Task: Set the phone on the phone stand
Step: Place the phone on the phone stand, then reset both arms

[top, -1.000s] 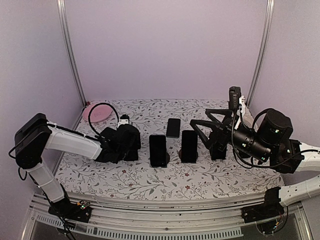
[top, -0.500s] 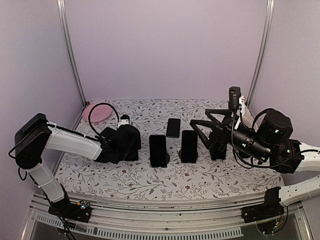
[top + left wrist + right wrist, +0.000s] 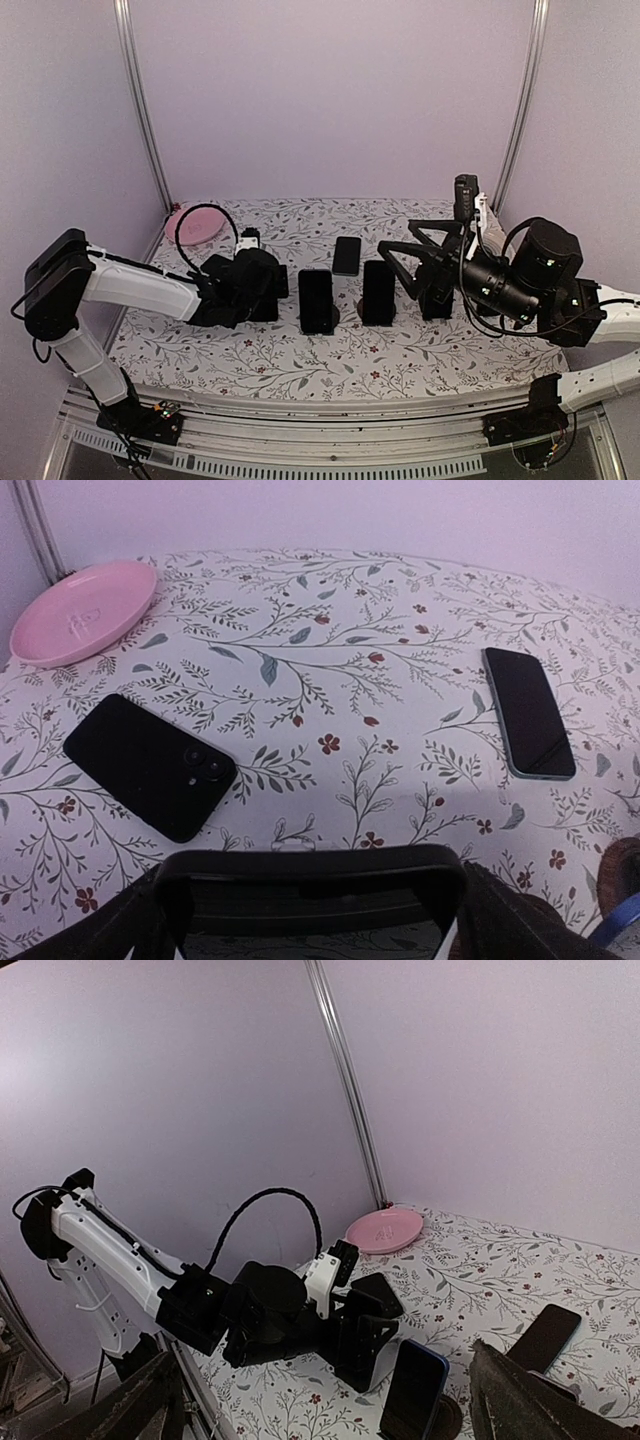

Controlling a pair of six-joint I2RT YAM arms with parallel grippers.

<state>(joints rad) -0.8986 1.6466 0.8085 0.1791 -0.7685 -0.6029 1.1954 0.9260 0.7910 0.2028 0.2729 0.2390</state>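
Note:
A black-cased phone (image 3: 310,885) stands upright between the fingers of my left gripper (image 3: 312,910), and only its top edge shows. The jaws are spread wide, a finger close on each side; what it rests on is hidden. In the top view the left gripper (image 3: 272,292) sits low on the table, left of a blue phone (image 3: 316,298) propped on a phone stand (image 3: 447,1418). A second propped phone (image 3: 378,290) stands to its right. My right gripper (image 3: 400,240) hovers open and empty beyond that one.
A black phone (image 3: 150,765) lies camera-side up behind the left gripper, and another phone (image 3: 528,725) lies flat farther right. A pink dish (image 3: 85,610) sits at the back left corner. Purple walls and metal posts (image 3: 140,110) enclose the floral tablecloth (image 3: 300,360).
My left jaws have spread wider around the upright phone, and the left arm's elbow has dropped a little. The right arm and the propped phones have not moved.

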